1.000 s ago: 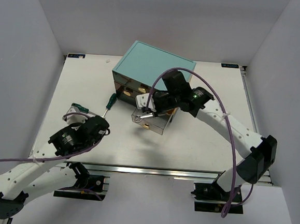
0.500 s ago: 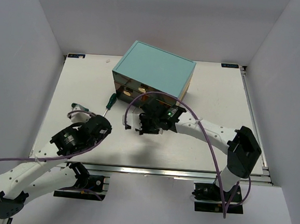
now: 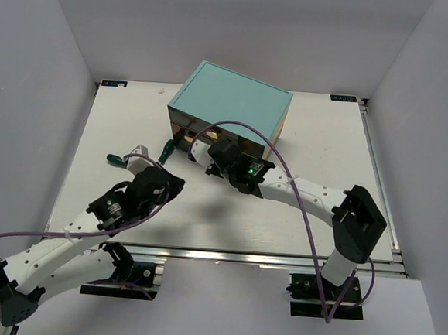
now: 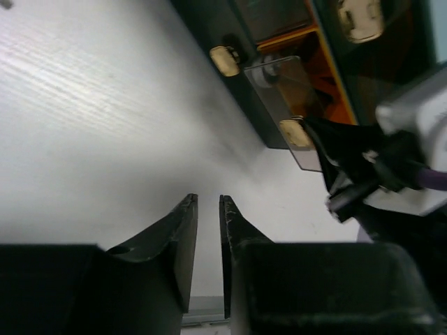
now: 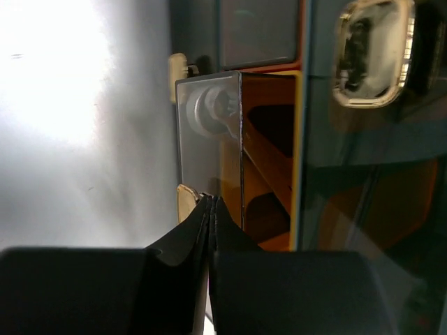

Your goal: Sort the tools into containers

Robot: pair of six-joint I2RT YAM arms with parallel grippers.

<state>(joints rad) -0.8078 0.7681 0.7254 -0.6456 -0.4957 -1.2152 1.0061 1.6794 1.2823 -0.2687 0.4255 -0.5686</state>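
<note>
The teal chest (image 3: 237, 99) stands at the back middle of the table. One clear drawer (image 5: 209, 146) sticks a little out of its front, with a silver wrench (image 5: 211, 106) inside. My right gripper (image 5: 209, 200) is shut, its tips against that drawer's tan handle (image 5: 184, 200). Left of the chest a green-handled screwdriver (image 3: 163, 149) lies on the table, and a second one (image 3: 117, 159) lies farther left. My left gripper (image 4: 207, 199) hovers over bare table in front of the chest, its fingers a narrow gap apart with nothing between them.
Other drawers with tan handles (image 4: 223, 60) sit shut in the chest front. The right arm's purple cable (image 3: 299, 204) loops over the table middle. White walls close in the table on three sides.
The right gripper came down and pushed the pulled-out drawer back toward the chest. The left gripper moved up and right from the far-left screwdriver; its jaws parted, then narrowed.
</note>
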